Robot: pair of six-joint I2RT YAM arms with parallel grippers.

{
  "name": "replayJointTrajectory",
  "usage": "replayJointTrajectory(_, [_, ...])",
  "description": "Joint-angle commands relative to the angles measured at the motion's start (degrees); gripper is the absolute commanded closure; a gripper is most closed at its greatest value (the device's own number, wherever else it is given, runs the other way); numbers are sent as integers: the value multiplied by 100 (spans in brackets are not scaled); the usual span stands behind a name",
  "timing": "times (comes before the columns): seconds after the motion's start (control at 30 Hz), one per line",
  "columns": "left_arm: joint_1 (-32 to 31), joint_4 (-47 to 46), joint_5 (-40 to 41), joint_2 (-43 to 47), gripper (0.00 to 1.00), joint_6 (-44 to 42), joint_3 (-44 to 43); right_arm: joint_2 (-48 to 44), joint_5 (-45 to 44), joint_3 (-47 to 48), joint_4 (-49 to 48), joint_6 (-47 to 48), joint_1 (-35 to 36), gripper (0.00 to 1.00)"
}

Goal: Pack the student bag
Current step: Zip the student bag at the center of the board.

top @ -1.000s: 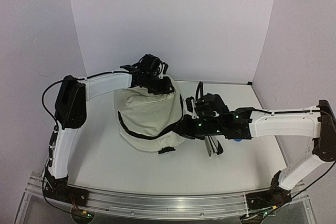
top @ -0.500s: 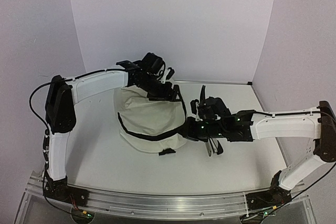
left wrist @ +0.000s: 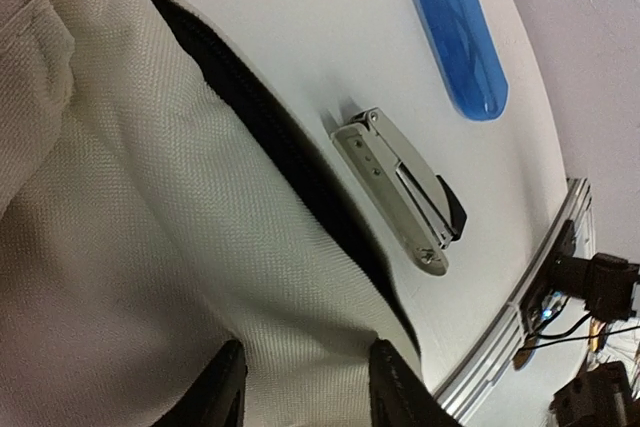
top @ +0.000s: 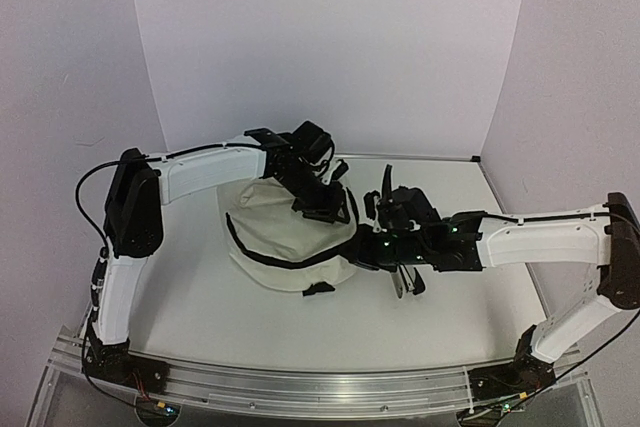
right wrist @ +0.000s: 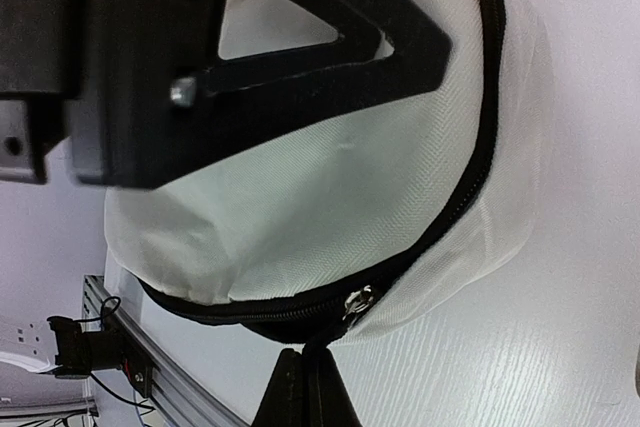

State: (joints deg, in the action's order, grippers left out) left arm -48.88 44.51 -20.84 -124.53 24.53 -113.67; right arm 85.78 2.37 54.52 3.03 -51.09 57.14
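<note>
Cream fabric, coarse-woven, takes up the middle of the white worktop [top: 215, 312]: the student bag [top: 280, 237] lies slumped there between the two arms, with a black strap curving across its near side. Both arms reach in to the bag's right-hand edge as the top camera sees it.

The left fingers [left wrist: 392, 387] are spread apart and hang right over the bag. Bag cloth shows in the gap between them, and the wrist view does not tell whether the tips touch it. Past the bag's black-edged rim in that view, a silver stapler [left wrist: 400, 192] with a black end lies flat on the worktop, just beside the bag. A flat blue oblong case [left wrist: 460, 42] lies farther out, apart from both.

The right fingers [right wrist: 303, 392] are pressed together into a narrow point at the bag's lower edge. A black zipper [right wrist: 482, 147] runs down the curved side of the bag toward them, and its small metal pull [right wrist: 355, 305] sits just beside the fingertips. I cannot tell whether any cloth or tape is caught between them. The worktop's aluminium front rail [right wrist: 120, 342] shows beyond the bag in that view.
</note>
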Motion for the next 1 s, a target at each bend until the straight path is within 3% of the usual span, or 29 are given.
replayJointTrajectory(0.0, [2,-85,-129,-108,67,147,-63,-218,-52,-73,-240,56,-19,100])
replayJointTrajectory(0.07, [2,-253,-188,-107,80,203,-11,-213,30,-53,-258,125,-24,100])
replayJointTrajectory(0.23, [2,-652,-206,-98,99,303,114,-86,365,45,-456,240,63,100])
replayJointTrajectory(0.8, [148,-1445,-332,-18,100,420,576,935,395,1166,-474,740,893,100])
replayJointTrajectory(0.97, [275,-1669,-282,128,100,437,835,954,-149,1127,-465,425,938,100])
